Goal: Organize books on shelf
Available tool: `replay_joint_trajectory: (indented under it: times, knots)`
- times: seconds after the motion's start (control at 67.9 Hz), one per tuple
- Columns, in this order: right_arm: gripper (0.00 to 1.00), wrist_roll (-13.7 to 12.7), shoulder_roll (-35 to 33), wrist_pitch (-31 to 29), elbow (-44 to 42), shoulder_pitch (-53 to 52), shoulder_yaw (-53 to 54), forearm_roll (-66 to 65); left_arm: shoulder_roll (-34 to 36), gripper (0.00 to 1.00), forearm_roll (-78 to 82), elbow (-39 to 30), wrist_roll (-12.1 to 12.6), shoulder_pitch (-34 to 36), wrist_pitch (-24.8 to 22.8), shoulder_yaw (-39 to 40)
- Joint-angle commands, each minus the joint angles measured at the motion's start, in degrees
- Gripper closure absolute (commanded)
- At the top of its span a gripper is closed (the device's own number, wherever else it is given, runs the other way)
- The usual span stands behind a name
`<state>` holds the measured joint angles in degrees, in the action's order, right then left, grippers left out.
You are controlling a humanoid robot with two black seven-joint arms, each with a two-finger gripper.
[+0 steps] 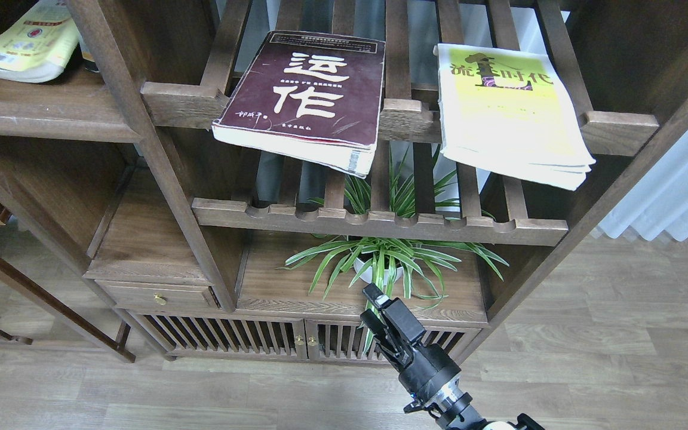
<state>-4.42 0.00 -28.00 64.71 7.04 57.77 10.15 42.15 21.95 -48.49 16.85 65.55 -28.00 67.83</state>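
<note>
Head view shows the thick maroon book (303,98) with white characters and the thin yellow-green book (508,113) lying on the upper slatted rack (401,113), overhanging its front. Right end effector (372,309) hangs below, slightly parted, empty.

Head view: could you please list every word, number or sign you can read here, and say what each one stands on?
"运作": big white characters on the maroon book lying on the slatted rack.
"流金时代": dark characters along the top of the yellow-green book on the same rack; the second is partly covered by a figure.
Small print on both covers, and on the yellow book at upper left: too small to read.
</note>
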Motion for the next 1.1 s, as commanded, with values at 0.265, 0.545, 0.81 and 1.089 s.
replay_joint_trajectory:
  times: [0.265,0.545,0.81,1.089]
  knots:
    - [0.01,0.0,0.0,0.0,0.6,0.1,1.9,0.1,4.6,0.31,-7.7,-14.1,-0.2,-17.4,0.0,6.6]
    - [0.01,-0.1,0.0,0.0,2.6,1.8,2.7,0.1,5.0,0.27,-10.8,-25.2,-0.2,-32.1,0.0,16.0]
    - [0.01,-0.1,0.0,0.0,5.4,3.2,3.8,0.1,4.6,0.25,-13.7,-34.7,-0.1,-45.1,0.0,22.8]
    - [0.01,-0.1,0.0,0.0,9.6,4.7,5.0,0.2,-0.9,0.22,-13.8,-38.3,-0.1,-58.8,0.0,26.7]
